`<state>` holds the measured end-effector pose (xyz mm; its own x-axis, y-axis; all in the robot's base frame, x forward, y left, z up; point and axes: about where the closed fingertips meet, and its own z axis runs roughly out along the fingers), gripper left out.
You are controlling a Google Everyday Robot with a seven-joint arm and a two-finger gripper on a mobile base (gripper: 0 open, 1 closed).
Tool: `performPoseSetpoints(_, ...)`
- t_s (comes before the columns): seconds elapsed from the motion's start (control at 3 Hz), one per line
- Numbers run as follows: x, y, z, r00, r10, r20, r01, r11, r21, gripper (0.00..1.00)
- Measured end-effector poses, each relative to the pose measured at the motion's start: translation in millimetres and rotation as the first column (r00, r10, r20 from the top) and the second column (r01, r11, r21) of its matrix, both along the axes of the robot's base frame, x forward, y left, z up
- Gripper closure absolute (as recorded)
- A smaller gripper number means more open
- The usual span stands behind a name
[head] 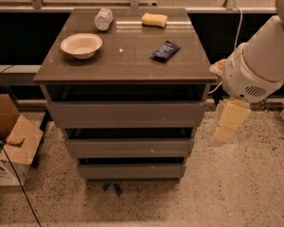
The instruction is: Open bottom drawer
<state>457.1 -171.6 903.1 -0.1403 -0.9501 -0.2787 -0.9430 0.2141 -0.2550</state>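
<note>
The cabinet (128,109) stands on a speckled floor. The bottom drawer (131,171) is its lowest front, pushed in. The claw (229,122) hangs from the white arm (262,60) just right of the cabinet, higher than the bottom drawer and not touching it. It is released. On the worktop (128,67) sit a bowl (81,45), a bottle (103,19), a sponge (154,19) and a dark packet (165,50).

No text can be read: print on the dark blue packet (165,50) and cardboard box (7,171) is illegible, and the gripper (223,135), hanging right of the cabinet (128,113), shows none
</note>
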Motion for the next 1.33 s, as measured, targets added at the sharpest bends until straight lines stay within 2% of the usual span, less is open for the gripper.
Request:
performPoseSetpoints(0.33, 5, 4, -14, 1.0000, 0.007, 0.000, -0.007, 1.000, 0.022, 0.00)
performPoseSetpoints(0.67, 17, 11, -47, 0.9997, 0.009, -0.021, -0.008, 0.999, 0.053, 0.00)
performPoseSetpoints(1.0, 17, 11, -48, 0.9997, 0.008, -0.021, -0.007, 0.999, 0.053, 0.00)
performPoseSetpoints(1.33, 20, 23, -66, 0.9997, -0.002, -0.025, 0.003, 0.998, 0.066, 0.00)
